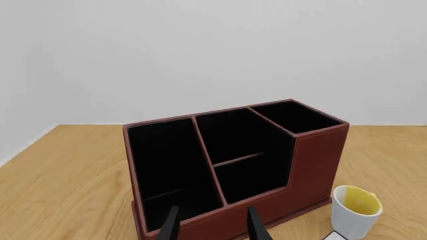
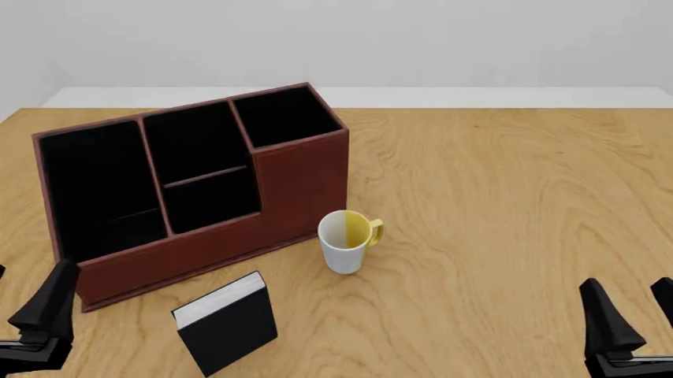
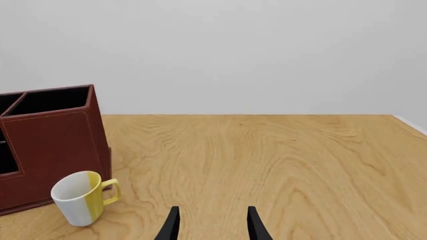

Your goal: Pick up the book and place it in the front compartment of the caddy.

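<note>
Two grippers: left gripper (image 2: 27,315) and right gripper (image 2: 629,319) are both sitting with fingers spread, holding nothing.
Book position: the book (image 2: 226,323) is standing upright on the table (image 2: 505,197), just in front of the caddy (image 2: 284,177) and beside the mug (image 2: 345,240).
Key relation: it is standing ahead and to the right of the left gripper, well apart from the right one; its long axis is running diagonally.
Nearer arm: left, by my judgement.
View difference: only the front view is showing the whole book; the left wrist view is looking down into the caddy's compartments.

Left end effector (image 2: 21,319) and right end effector (image 2: 636,315) spread wide, empty, low.
</note>
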Motion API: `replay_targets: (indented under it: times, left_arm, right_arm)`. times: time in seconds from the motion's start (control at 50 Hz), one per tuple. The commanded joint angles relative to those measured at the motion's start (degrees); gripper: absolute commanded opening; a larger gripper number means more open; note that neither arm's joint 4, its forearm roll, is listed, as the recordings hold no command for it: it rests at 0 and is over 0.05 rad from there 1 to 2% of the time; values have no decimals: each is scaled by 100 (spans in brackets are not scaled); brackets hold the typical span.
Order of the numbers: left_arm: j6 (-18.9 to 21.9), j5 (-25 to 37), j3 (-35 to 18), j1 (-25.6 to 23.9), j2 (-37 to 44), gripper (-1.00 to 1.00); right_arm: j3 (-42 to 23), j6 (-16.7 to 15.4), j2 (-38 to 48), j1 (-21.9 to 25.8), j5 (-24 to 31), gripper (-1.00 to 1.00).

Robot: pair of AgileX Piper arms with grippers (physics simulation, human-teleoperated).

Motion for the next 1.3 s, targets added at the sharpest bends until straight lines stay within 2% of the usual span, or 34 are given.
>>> replay_targets:
  times: [0.02, 0.04, 0.08, 0.1, 0.14, 0.16, 0.18, 0.2, 0.22, 0.24, 0.28, 0.38, 0.44, 0.52, 0.56, 0.64, 0.66, 0.68, 0.72, 0.76, 0.78, 0.8, 0.82, 0.88, 0.9, 1.04, 1.12, 1.2, 1.3]
  left_arm:
    - [-167, 105, -1174, -600, 881, 100]
    - [-40, 143, -1355, -749, 979, 100]
    - [-147, 193, -1565, -951, 1302, 100]
    - [50, 274, -1757, -1072, 1317, 100]
    - [-174, 438, -2075, -1264, 1817, 100]
    - [-74, 534, -2238, -1354, 1901, 100]
    - [68, 641, -2427, -1393, 2323, 100]
    - [52, 754, -2560, -1644, 2411, 100]
    - [221, 811, -2655, -1627, 2344, 100]
    - [197, 982, -2840, -1793, 2622, 100]
    - [499, 1088, -3010, -1890, 2626, 100]
    - [417, 1597, -3672, -2294, 2917, 100]
    - [614, 2003, -4082, -2606, 3150, 100]
    - [928, 2433, -4554, -2787, 3354, 100]
    - [935, 2670, -4720, -2915, 3533, 100]
    - [1523, 3218, -5060, -3215, 3876, 100]
    - [1342, 3521, -5277, -3300, 4134, 100]
    - [1431, 3646, -5346, -3354, 4211, 100]
    - [1308, 4080, -5636, -3695, 4415, 100]
    - [1409, 4265, -5818, -3707, 4559, 100]
    - [1336, 4432, -5913, -3829, 4662, 100]
    - [1486, 4532, -6009, -3854, 4727, 100]
    - [1402, 4662, -6098, -3873, 4855, 100]
    - [1549, 4940, -6091, -4080, 5009, 100]
    - [1724, 5016, -6037, -4177, 5022, 100]
    - [1796, 5553, -6284, -4394, 5273, 100]
    - [1959, 5894, -6447, -4344, 5458, 100]
    - [1948, 6313, -6535, -4455, 5621, 100]
    - [2162, 6497, -6500, -4423, 5725, 100]
  right_arm:
    - [-9, 40, 3, 54, 7, 100]
    - [-12, 39, -1, 54, 11, 100]
    - [-15, 58, -5, 56, 15, 100]
    - [-17, 59, -3, 57, 13, 100]
    - [-23, 76, -9, 56, 20, 100]
    - [-26, 81, -12, 59, 25, 100]
    - [-29, 88, -27, 62, 39, 100]
    - [-32, 100, -40, 66, 52, 100]
    - [-34, 104, -48, 69, 61, 100]
    - [-40, 153, -63, 84, 73, 100]
    - [-56, 305, -72, 115, 84, 100]
    - [-59, 309, -75, 129, 86, 100]
    - [-65, 312, -75, 150, 95, 100]
    - [-73, 314, -76, 156, 105, 100]
    - [-73, 313, -76, 160, 105, 100]
    - [-68, 308, -75, 197, 105, 100]
    - [-65, 311, -75, 207, 105, 100]
    - [-62, 315, -75, 211, 106, 100]
    - [-62, 329, -75, 230, 106, 100]
    - [-61, 343, -74, 236, 107, 100]
    - [-59, 343, -74, 244, 107, 100]
    - [-55, 346, -73, 252, 108, 100]
    - [-56, 355, -73, 258, 109, 100]
    - [-60, 359, -75, 281, 114, 100]
    - [-61, 359, -75, 290, 116, 100]
    - [-70, 368, -65, 314, 111, 100]
    - [-59, 363, -51, 346, 95, 100]
    - [-60, 369, -54, 357, 102, 100]
    - [-63, 383, -57, 347, 105, 100]
